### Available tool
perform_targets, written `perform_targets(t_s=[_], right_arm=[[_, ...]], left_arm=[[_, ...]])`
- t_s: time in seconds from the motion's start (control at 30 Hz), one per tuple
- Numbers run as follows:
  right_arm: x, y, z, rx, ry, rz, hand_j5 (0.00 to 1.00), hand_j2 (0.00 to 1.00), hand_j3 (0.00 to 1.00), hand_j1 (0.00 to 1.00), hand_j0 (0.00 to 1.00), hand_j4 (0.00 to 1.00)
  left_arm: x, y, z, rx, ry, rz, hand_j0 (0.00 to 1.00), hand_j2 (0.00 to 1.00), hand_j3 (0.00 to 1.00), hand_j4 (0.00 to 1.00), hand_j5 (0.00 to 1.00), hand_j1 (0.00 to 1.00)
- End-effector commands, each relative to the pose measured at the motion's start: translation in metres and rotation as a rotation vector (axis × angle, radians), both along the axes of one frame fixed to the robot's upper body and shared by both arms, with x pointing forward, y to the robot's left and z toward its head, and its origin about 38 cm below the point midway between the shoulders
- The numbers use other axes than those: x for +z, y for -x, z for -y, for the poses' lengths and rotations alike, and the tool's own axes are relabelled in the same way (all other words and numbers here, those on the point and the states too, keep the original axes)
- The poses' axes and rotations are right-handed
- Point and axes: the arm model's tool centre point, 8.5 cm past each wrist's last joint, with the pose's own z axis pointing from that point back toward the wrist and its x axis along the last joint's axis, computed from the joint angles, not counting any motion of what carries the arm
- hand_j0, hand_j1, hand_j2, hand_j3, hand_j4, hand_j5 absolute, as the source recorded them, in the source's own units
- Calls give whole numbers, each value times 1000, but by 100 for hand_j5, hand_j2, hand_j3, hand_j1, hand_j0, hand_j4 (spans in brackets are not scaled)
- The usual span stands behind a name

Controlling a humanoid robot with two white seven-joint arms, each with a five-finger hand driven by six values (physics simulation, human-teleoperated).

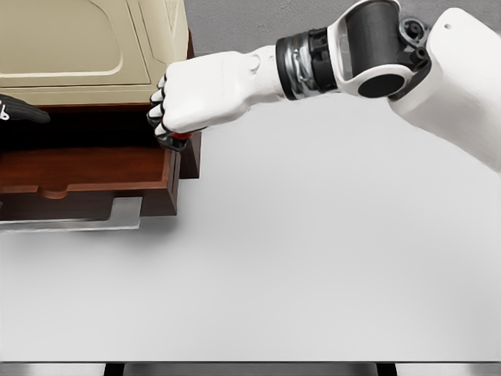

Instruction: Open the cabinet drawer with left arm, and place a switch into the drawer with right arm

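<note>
Right hand (184,98): curled around a small red switch (180,136), over the open drawer's (86,168) right wall
Left hand (19,110): dark shape at far left, state unclear
Risk: release too far right could drop the switch on the table (313,258)

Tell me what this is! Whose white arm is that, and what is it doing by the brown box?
It is a robot's arm in a computer simulation, so the picture is drawn, not filmed. The view comes from a camera on the robot's head, looking down at a white table. The brown box is a cabinet with its drawer pulled open. The right robot hand reaches in from the right, over the drawer's corner. Its fingers are curled around something small and red, probably the switch it must put inside. At the far left edge, a dark shape may be the other hand, but I cannot tell.
</note>
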Motion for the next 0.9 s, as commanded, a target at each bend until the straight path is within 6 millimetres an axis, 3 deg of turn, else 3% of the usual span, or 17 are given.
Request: perform_targets(t_s=[0.0,0.1,0.37,0.87], right_arm=[[-4,-9,-17,-7,-13,-39,44,44,44,44,44,44],[1,-22,-28,-33,-20,-51,44,44,44,44,44,44],[-5,-11,-58,22,28,-47,45,45,45,45,45,45],[-1,-18,-65,5,35,-41,50,50,50,50,50,50]], left_arm=[[1,0,0,3,6,-2,100,100,100,100,100,100],[0,0,0,3,4,-4,100,100,100,100,100,100],[-3,0,-1,4,3,-10,100,100,100,100,100,100],[-5,0,0,3,2,-17,100,100,100,100,100,100]])
